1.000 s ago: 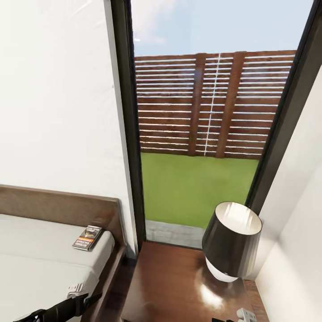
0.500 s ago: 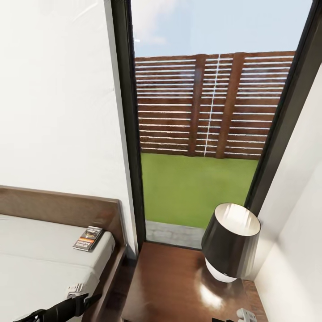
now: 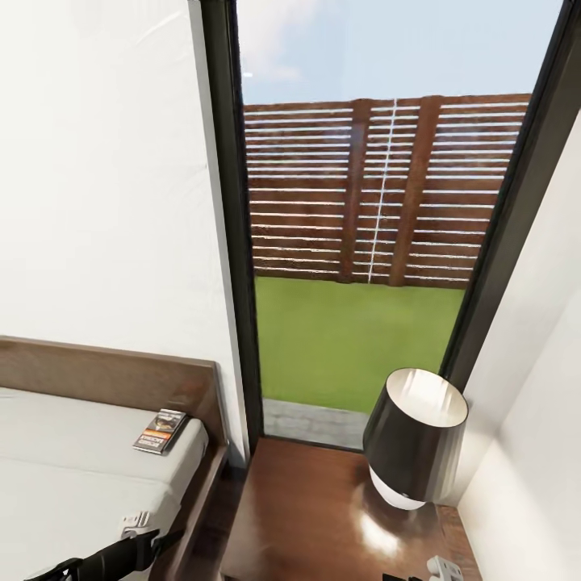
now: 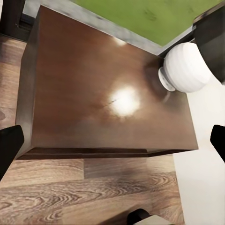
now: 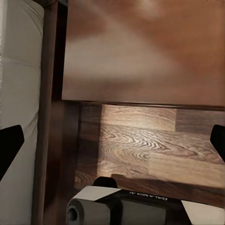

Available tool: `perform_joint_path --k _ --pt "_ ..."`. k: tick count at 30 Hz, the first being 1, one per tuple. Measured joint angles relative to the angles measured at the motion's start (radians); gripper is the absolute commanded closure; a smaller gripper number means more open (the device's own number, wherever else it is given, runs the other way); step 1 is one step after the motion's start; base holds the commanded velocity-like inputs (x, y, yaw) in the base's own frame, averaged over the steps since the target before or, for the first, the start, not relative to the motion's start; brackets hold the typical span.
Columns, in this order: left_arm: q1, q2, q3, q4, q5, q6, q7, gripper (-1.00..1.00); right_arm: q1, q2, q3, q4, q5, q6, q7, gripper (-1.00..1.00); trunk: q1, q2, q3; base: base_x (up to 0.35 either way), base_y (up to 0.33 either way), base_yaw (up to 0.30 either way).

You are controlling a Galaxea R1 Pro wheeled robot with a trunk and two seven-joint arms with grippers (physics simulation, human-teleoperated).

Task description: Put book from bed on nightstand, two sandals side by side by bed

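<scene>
head view: book lies flat on the bed, on the mattress corner close to the headboard and the edge facing the nightstand. the cover shows an orange band; the lettering is too small to read. the nightstand stands just beside the bed, its glossy top bare apart from a lamp with a dark shade and white base at its far right corner. behind it are the tall black-framed window, green lawn and a slatted wooden fence. a black arm link crosses the lower left corner over the bed.

left wrist view: left gripper hangs above the nightstand, looking down on the top. the two fingertips sit at opposite picture edges, so it is spread wide with nothing between them. lamp at one corner, wood-plank floor below the front edge.

right wrist view: right gripper is also spread wide and empty, fingertips at the picture edges, over the floor strip between the bed frame and the nightstand. the grey-black robot part below is probably the base, hard to tell.
</scene>
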Motion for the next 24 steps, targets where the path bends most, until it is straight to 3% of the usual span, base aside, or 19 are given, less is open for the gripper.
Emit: perform_joint_path --k 24 --pt "0.000 0.000 0.000 0.000 0.000 0.000 0.000 -1.00 0.000 -0.002 0.000 -0.001 0.000 0.000 0.000 -1.00 -0.092 0.169 0.076 0.000 0.000 0.000"
